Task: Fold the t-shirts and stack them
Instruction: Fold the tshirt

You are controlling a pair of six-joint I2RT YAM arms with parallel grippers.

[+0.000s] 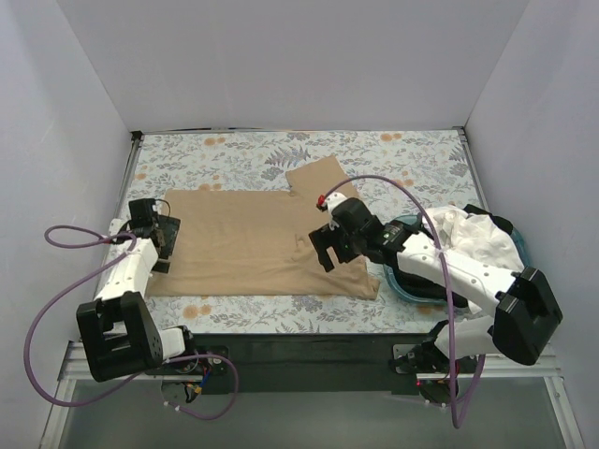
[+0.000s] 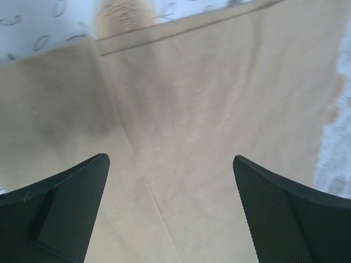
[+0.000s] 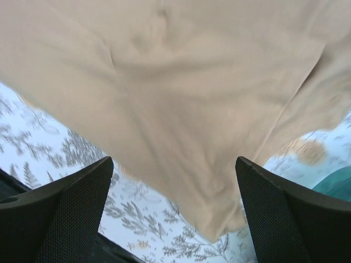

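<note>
A tan t-shirt (image 1: 257, 238) lies spread flat on the floral table, one sleeve pointing to the far wall. It fills the left wrist view (image 2: 208, 109) and the upper part of the right wrist view (image 3: 181, 93). My left gripper (image 1: 161, 245) is open and empty over the shirt's left edge. My right gripper (image 1: 329, 253) is open and empty above the shirt's near right corner. A white t-shirt (image 1: 473, 238) lies bunched in the teal basin (image 1: 404, 282) at the right. The black shirt is partly in view.
The floral tablecloth (image 1: 243, 154) is bordered by white walls at left, back and right. The table's near edge (image 1: 281, 327) runs in front of the shirt. A purple cable (image 1: 412, 201) arcs over the right arm.
</note>
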